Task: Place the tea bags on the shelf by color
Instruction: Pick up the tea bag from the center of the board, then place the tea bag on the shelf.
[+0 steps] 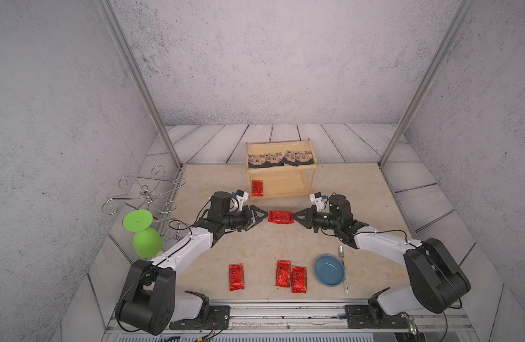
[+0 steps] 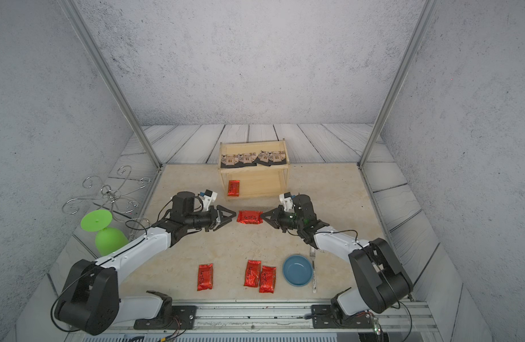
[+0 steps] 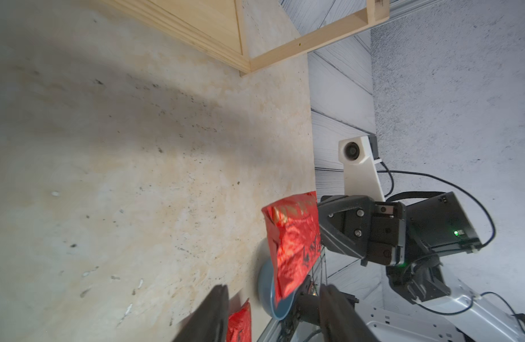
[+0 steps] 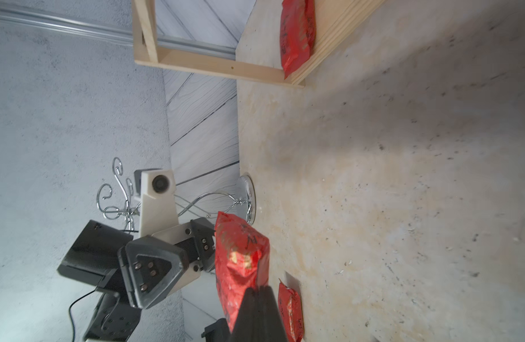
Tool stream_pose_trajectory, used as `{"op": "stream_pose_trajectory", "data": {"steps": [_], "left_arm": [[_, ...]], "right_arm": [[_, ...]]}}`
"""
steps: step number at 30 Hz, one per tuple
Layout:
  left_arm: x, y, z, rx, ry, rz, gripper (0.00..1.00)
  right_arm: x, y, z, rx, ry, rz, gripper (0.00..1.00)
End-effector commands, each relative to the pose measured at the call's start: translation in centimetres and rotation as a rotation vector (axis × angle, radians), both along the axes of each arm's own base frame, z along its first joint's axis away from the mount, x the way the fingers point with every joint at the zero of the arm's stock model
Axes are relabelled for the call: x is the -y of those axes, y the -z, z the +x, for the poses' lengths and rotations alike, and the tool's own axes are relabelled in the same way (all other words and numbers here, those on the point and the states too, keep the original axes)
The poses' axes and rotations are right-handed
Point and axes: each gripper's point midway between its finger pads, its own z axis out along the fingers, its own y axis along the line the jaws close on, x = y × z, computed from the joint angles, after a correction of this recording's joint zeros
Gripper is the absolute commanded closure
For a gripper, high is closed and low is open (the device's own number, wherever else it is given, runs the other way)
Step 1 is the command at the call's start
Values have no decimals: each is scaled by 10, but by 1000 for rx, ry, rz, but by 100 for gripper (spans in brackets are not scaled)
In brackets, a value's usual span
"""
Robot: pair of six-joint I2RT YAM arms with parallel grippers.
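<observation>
Right gripper (image 1: 294, 218) clamps one red tea bag (image 1: 280, 217) of five; left gripper (image 1: 265, 216) gapes open beside it. Four black tea bags (image 1: 279, 158) top the shelf (image 1: 285, 183). Script unreadable.

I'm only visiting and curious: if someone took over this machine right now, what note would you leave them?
Right gripper: shut on one end of a red tea bag, held off the table in front of the shelf.
Left gripper: open at that bag's other end.
Done: four black tea bags on the top tier, one red bag on the lower tier.
Left: the held bag, then three red bags lying near the table's front, go on the lower tier.
</observation>
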Motion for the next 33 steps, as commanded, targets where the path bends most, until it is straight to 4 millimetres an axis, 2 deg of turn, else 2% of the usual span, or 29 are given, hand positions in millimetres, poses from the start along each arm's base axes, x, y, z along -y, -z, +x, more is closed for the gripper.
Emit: {"op": "stream_pose_trajectory", "data": {"steps": [1,7,12,16,19,26,33], "left_arm": [[-20,-4,-6,20,-30,113,34],[-54,5,-17,16,-117,287,33],[-69,8,-23,7,-132,334,34],[-74,8,-23,1,-126,335,35],[-76,7,-22,1,-123,326,35],[-77,6,-26,-1,-107,316,36],[-76,5,-29,-1,-99,311,37]], "right_arm": [[8,0,27,22,139,-69,100],[20,13,65,28,454,-165,100],[11,24,97,43,644,-220,100],[1,44,122,7,716,-225,100],[-1,51,140,21,772,-239,100],[-15,55,177,49,845,-223,100],[-33,59,200,47,873,-216,100]]}}
